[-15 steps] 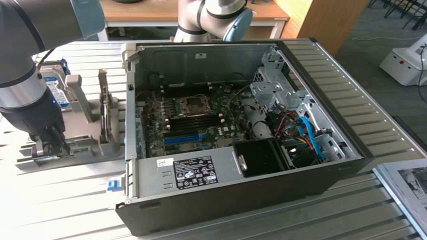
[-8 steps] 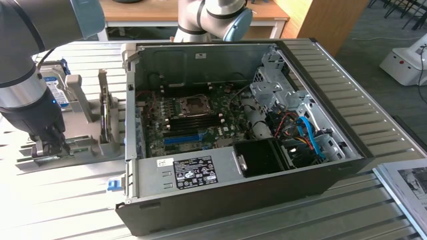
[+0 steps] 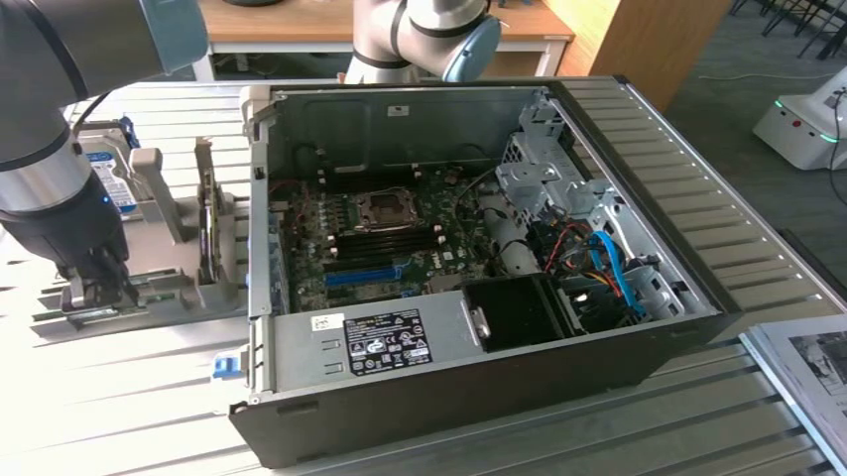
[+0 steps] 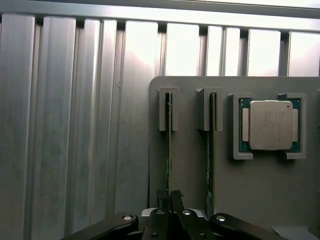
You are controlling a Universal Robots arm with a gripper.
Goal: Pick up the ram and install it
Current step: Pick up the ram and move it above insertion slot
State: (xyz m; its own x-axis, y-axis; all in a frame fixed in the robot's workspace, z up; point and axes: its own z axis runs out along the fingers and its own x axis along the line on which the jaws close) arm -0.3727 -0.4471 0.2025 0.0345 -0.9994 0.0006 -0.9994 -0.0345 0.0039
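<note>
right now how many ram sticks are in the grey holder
2: one ram stick in the gripper, the other stick in the next slot, nearer the cpu

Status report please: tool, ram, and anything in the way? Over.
Tool shut on thin green ram stick, standing on edge in grey plastic holder. Second green stick in next slot, apart.
</note>
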